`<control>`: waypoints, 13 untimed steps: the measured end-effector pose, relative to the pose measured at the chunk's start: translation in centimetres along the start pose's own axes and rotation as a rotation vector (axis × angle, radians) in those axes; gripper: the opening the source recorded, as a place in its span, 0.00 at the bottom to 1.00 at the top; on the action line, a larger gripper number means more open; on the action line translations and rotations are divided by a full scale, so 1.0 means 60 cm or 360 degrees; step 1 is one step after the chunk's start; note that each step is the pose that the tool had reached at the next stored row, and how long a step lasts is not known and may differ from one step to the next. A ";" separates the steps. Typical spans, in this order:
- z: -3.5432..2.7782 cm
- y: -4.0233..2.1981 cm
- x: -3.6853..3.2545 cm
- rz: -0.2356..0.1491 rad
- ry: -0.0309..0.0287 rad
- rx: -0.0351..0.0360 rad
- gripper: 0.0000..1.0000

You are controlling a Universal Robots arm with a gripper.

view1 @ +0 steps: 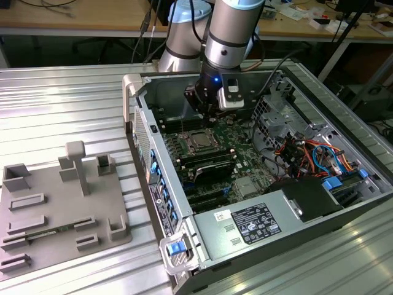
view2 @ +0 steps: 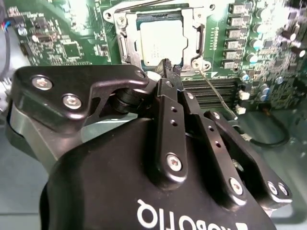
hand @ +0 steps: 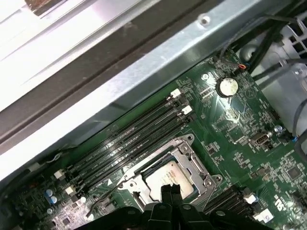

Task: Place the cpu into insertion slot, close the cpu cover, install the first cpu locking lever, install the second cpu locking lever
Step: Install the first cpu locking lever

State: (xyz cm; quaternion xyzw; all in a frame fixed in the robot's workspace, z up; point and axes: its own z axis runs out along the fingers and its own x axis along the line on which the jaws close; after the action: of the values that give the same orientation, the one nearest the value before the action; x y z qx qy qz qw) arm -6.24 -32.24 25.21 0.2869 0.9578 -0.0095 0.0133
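Exterior view: one open computer case (view1: 144, 141) lies on the ribbed metal table (view1: 61, 104). Inside it you have one green motherboard (view1: 245, 138). At 5 o'clock from the socket is one grey power supply (view1: 245, 224), and at 3 o'clock one tangle of orange, blue and red cables (view1: 313, 153).

- The insertion slot (view2: 115, 21) holds the cpu (view2: 160, 40), one chip, silvery top up.
- The cpu cover (view2: 195, 34) lies flat, framing the chip.
- One thin wire lever (view2: 216, 93) stands free of the socket, slanting out over the memory slots (hand: 129, 143).
- There are two banks of those long black slots, one on each side of the socket.
- One round coin cell (hand: 227, 86) sits on the board, well apart from the socket.

Your gripper (view1: 207, 110) hangs just at 12 o'clock of the socket in the exterior view. In both wrist views the fingers are pinched together with nothing between them (view2: 168, 64) (hand: 170, 190), tips close over the rim of the cover.

At 9 o'clock of the case, well apart on the table, is one grey fixture plate (view1: 37, 239) with moulded posts and pockets.
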 end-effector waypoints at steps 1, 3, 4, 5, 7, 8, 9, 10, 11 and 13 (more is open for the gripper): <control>0.000 0.000 0.000 -0.0031 -0.00004 -0.0001 0.11; 0.000 0.000 0.000 -0.0082 -0.00009 -0.0003 0.11; 0.000 0.000 0.000 -0.0093 -0.00010 -0.0003 0.11; 0.000 0.000 0.000 -0.0094 -0.00010 -0.0003 0.11; 0.000 0.000 0.000 -0.0094 -0.00010 -0.0003 0.11; 0.000 0.000 0.000 -0.0094 -0.00009 -0.0003 0.11; 0.000 0.000 0.000 -0.0095 -0.00010 -0.0003 0.11; 0.000 -0.001 0.000 -0.0098 -0.00009 -0.0003 0.11; 0.000 -0.001 0.000 -0.0110 -0.00010 -0.0003 0.11; 0.000 -0.001 0.000 -0.0170 -0.00016 -0.0005 0.11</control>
State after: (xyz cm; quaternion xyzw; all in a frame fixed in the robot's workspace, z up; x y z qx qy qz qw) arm -6.27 -32.30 25.21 0.2352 0.9718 -0.0087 0.0138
